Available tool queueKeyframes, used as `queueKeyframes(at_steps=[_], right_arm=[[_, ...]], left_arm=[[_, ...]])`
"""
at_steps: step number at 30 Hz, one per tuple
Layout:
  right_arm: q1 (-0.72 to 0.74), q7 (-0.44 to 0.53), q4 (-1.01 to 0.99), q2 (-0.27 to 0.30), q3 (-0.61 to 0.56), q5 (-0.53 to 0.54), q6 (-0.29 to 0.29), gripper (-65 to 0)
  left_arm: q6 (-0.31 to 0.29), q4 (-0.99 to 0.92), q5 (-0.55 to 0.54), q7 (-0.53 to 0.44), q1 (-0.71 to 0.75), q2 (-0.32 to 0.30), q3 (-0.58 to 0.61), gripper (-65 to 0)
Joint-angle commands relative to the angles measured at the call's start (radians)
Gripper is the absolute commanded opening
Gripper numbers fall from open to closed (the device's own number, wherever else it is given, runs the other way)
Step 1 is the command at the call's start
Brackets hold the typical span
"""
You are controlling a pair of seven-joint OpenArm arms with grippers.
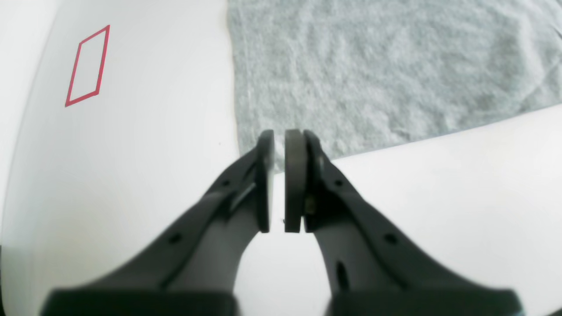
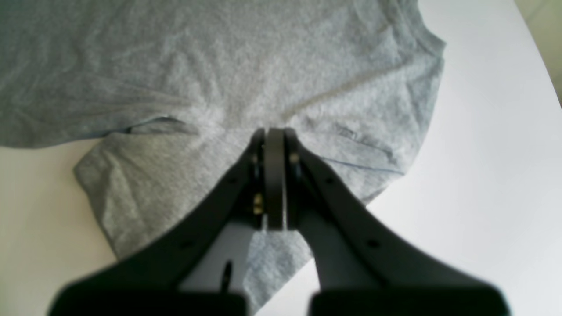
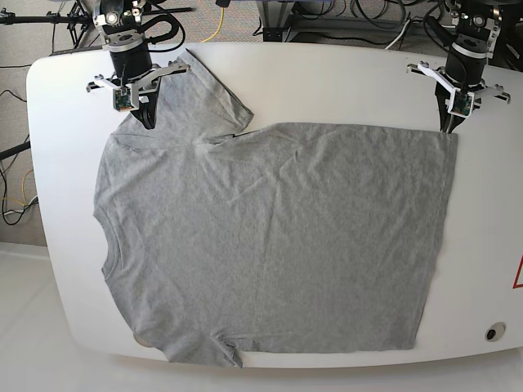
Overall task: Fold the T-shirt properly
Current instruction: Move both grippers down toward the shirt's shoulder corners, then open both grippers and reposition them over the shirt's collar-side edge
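The grey T-shirt [image 3: 270, 237] lies spread flat on the white table [image 3: 343, 82], collar to the left and hem to the right. My right gripper [image 3: 147, 122] is at its far shoulder beside the far sleeve [image 3: 216, 90]. In the right wrist view this gripper [image 2: 274, 129] is shut, its tips high above the T-shirt [image 2: 219, 66] where creases run together; no cloth shows between the pads. My left gripper [image 3: 448, 126] stands at the far hem corner. Seen from the left wrist, it [image 1: 279, 136] is shut to a thin slit at the T-shirt [image 1: 373, 74] corner.
A red outlined rectangle [image 1: 88, 66] is marked on the table beside the hem, and a red mark [image 3: 519, 273] shows at the right edge. A small round hole [image 3: 491, 332] sits near the front right corner. Cables and arm bases lie beyond the far edge.
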Motion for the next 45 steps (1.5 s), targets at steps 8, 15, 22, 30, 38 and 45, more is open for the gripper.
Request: queueKeyframes(at_steps=[8,15,22,30,38,45], right_arm=[[0.019,0.023,0.008,-0.045,-0.006,-0.003,-0.01,-63.8],[0.024,0.033,-0.004,-0.046,-0.01,0.009,-0.01,-48.3],[0.042,0.012,-0.011,-0.038,-0.022,0.0,-0.004,-42.7],[0.049,-0.001,-0.021,-0.039,-0.01,0.013,-0.008,-42.1],[0.051,-0.001,-0.029,-0.041,0.037,0.042,-0.014,-42.3],[0.09,-0.02,-0.062,-0.044,0.069,0.081,-0.001,-42.7]], left_arm=[[0.001,0.002,-0.031,-0.061,-0.039,0.009,-0.008,-60.6],[-0.005,0.008,-0.067,-0.027,-0.051,0.012,-0.011,-46.1],[-0.013,-0.012,-0.065,-0.025,-0.056,-0.018,-0.019,-46.5],[-0.019,-0.02,-0.08,0.013,-0.066,-0.014,-0.027,-45.0],[-0.053,-0.031,-0.156,0.055,-0.078,-0.005,-0.059,-36.9],[-0.059,-0.054,-0.274,0.106,-0.107,-0.009,-0.089,-30.0]])
